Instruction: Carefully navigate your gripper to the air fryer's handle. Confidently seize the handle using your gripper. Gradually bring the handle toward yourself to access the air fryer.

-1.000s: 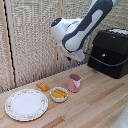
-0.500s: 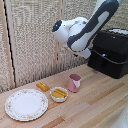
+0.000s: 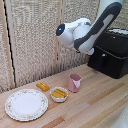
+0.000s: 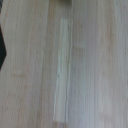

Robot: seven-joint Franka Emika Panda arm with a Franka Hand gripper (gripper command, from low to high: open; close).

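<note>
Still mid-approach: risen and swung toward the exterior view's right since a second ago, nearer the air fryer (image 3: 112, 54) but not yet at the handle (image 3: 104, 61). Cannot tell whether open or closed; fingers hidden behind the arm, wrist view showing only bare wooden table (image 4: 64, 70). Nothing visibly held. No brands, labels or writing legible anywhere.

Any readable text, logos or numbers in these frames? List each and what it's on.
None readable.
Air fryer: matte black, no legible brand or markings at this resolution.
Pink cup: plain, no print visible.
Plate: floral rim pattern only, no words.
Robot arm: white and grey, no legible logo.
Wrist view: blurred bare wooden table, no text.
</note>
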